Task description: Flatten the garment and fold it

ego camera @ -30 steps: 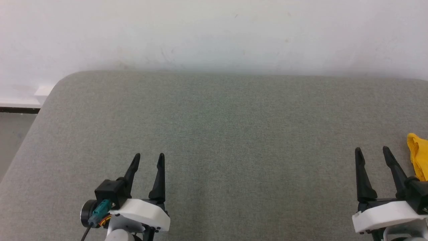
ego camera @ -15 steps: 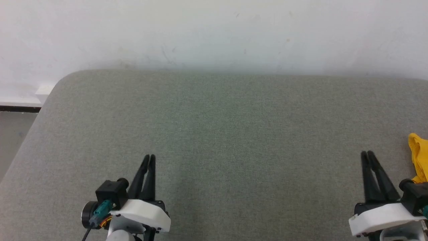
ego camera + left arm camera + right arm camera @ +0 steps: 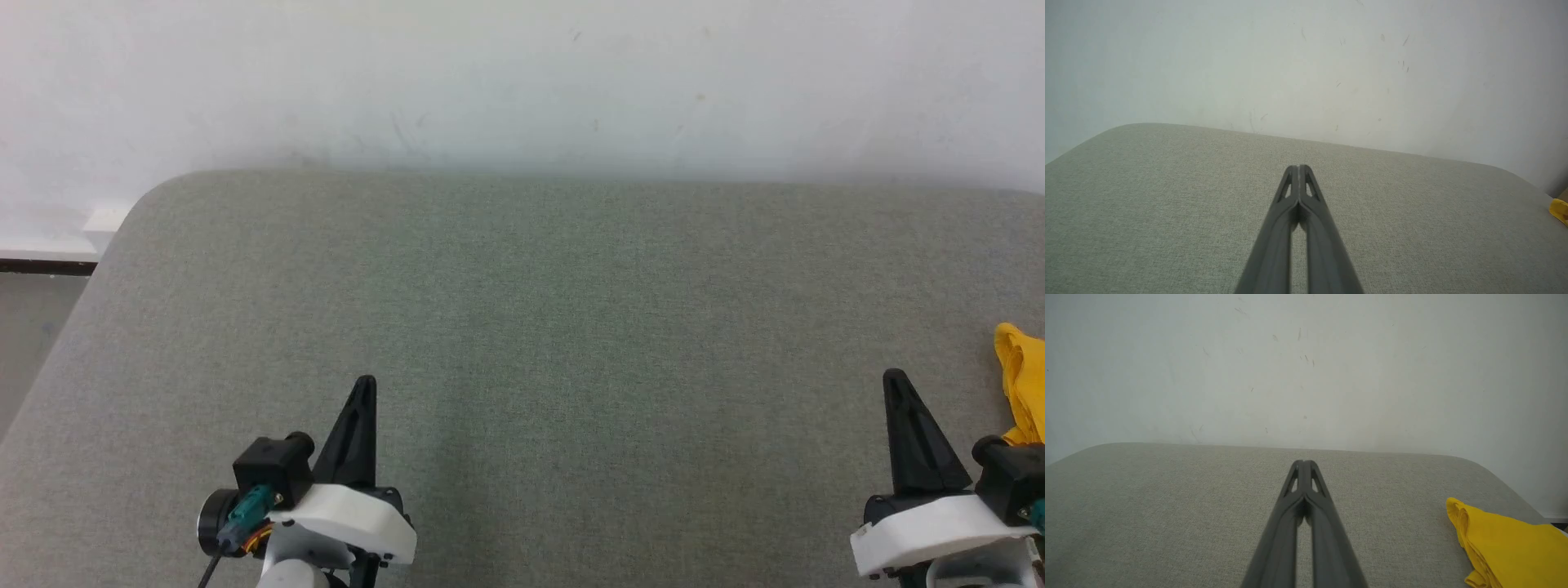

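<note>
On one pad (image 3: 571,286), two claws (image 3: 365,382) (image 3: 895,376) pinched together; one garment (image 3: 1024,380), perhaps bunched.

A broad grey woven-fabric padded surface with rounded far corners (image 3: 522,343) lies before a matt off-white wall flecked with faint dark scuffs (image 3: 522,73), while beyond the surface's far left corner a thin black skirting strip (image 3: 45,267) sits above a patch of dull grey floor (image 3: 33,327).
</note>
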Tool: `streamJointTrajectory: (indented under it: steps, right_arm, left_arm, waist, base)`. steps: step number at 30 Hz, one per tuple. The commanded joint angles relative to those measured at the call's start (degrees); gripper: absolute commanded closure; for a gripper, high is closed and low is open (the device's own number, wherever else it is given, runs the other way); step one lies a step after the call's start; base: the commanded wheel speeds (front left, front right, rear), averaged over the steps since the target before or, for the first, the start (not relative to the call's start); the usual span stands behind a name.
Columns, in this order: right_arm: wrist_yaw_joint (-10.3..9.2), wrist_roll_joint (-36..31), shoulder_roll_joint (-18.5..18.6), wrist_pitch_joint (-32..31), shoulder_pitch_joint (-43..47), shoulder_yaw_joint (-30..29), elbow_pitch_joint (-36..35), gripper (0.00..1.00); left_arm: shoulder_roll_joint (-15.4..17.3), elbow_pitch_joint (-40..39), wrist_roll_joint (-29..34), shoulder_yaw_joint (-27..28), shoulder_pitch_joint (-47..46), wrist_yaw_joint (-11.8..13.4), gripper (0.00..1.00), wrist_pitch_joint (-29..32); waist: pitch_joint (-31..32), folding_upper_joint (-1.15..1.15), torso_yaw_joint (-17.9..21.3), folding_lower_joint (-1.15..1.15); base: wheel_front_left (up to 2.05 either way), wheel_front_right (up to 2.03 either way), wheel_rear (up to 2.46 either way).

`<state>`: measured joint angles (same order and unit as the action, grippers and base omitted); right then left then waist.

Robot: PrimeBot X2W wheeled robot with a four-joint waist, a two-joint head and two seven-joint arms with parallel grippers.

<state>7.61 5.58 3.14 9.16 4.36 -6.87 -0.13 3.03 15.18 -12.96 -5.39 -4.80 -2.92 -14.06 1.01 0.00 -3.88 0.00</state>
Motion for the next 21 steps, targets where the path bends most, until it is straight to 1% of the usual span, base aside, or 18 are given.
streamJointTrajectory:
  steps: [1, 21]
  right_arm:
    - [-0.01, -0.33, -0.02, -0.18, -0.28, 0.32, 0.01, 1.00]
    - [-0.03, -1.22, -0.06, -1.72, -0.98, 1.44, 0.03, 1.00]
  left_arm:
    - [-0.01, -0.62, 0.68, 0.26, 0.32, 0.19, 1.00, 0.37]
    - [-0.03, -3.11, 2.78, 1.14, 1.08, 0.66, 1.00, 2.71]
  waist:
    - [-0.01, 0.00, 0.05, 0.00]
    - [-0.18, 0.00, 0.71, 0.00]
  base:
    - [0.00, 0.00, 0.00]
    - [0.00, 0.00, 0.00]
